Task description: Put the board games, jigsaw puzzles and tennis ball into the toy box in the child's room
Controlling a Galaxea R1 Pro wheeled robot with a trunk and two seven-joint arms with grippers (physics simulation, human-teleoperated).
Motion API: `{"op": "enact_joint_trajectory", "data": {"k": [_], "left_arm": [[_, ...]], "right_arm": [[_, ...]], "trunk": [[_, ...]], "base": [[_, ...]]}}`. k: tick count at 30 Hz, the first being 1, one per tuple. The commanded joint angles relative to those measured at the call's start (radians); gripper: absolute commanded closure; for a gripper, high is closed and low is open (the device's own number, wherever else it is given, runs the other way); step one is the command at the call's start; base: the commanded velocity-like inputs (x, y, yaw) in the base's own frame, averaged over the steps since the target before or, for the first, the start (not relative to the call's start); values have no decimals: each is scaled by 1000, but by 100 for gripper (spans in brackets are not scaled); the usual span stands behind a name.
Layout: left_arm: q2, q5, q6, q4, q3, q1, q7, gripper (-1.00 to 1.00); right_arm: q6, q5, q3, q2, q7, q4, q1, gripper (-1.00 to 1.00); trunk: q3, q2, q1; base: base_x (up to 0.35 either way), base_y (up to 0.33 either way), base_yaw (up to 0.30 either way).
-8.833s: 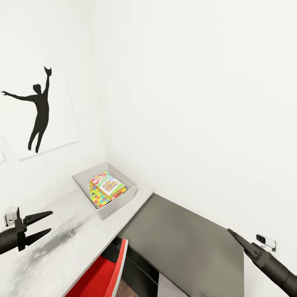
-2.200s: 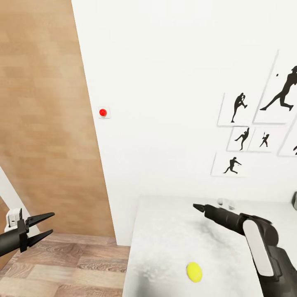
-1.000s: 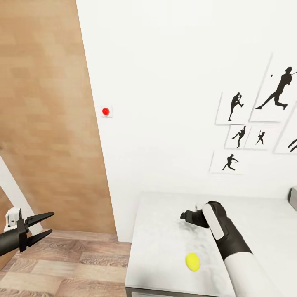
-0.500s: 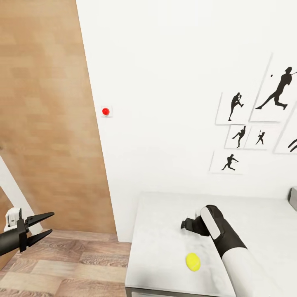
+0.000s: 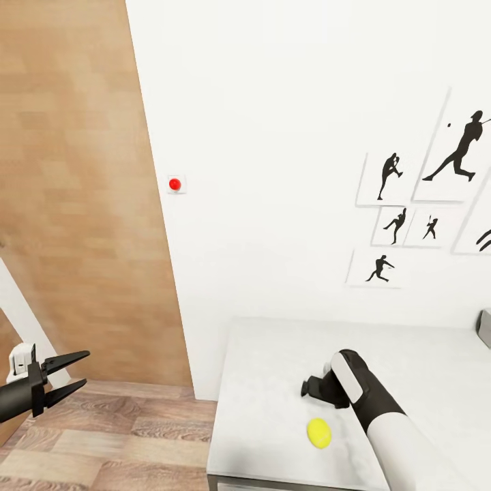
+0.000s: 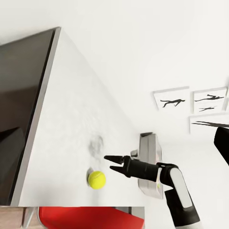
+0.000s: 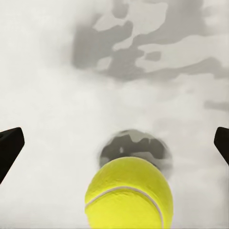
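Near the front edge of the white worktop (image 5: 286,368), toward 6 o'clock in the head view, lies the one tennis ball (image 5: 318,433), and that edge is the main hazard: the ball is round and free to roll, so a fingertip that lands on its crown or clips its side instead of closing across its middle would probably send it off onto the wooden floor (image 5: 116,436). Of the big things I count one worktop, one wood-panelled wall (image 5: 75,204) at 9 to 12 o'clock, one red chair seat (image 6: 86,218) glimpsed below the worktop edge in the left wrist view, and one grey toy box (image 6: 150,162) past the right arm in that same view, its contents too small to tell. Five black-silhouette pictures (image 5: 392,179) hang whole at 3 o'clock, with the edge of a further one cut off by the frame. One red button (image 5: 175,184) sits on the white wall. Two end effectors are present: the right end effector (image 7: 114,143) hangs just beyond the ball with its fingers spread wide to either side, not touching it; the left end effector (image 5: 67,374) is held out over the floor at 8 o'clock, well apart from the worktop, fingers parted and empty. A descent off-centre is the likeliest cause of a miss.
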Motion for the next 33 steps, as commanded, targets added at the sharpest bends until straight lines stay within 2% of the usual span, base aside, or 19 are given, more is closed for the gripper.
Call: {"op": "enact_joint_trajectory", "data": {"k": [1,10,19,29,33], "left_arm": [[0,-10,3,0,1,-1,-10,-100],[0,-10,3,0,0,-1,-10,-100],[0,-10,3,0,1,-2,-9,-100],[0,-10,3,0,1,-2,-9,-100],[0,-10,3,0,1,-2,-9,-100]], "right_arm": [[3,-10,-1,0,-9,0,-1,-100],[1,-6,2,5,-9,59,-1,-100],[-34,-5,3,6,-8,124,-1,-100],[-35,-5,5,9,-7,136,-1,-100],[-34,-5,17,9,-6,136,-1,-100]], "trunk": [[-2,-2,1],[-2,-2,1],[-2,-2,1],[-2,-2,1],[-2,-2,1]], "base": [[0,0,0],[0,0,0],[0,0,0],[0,0,0],[-69,0,0]]}}
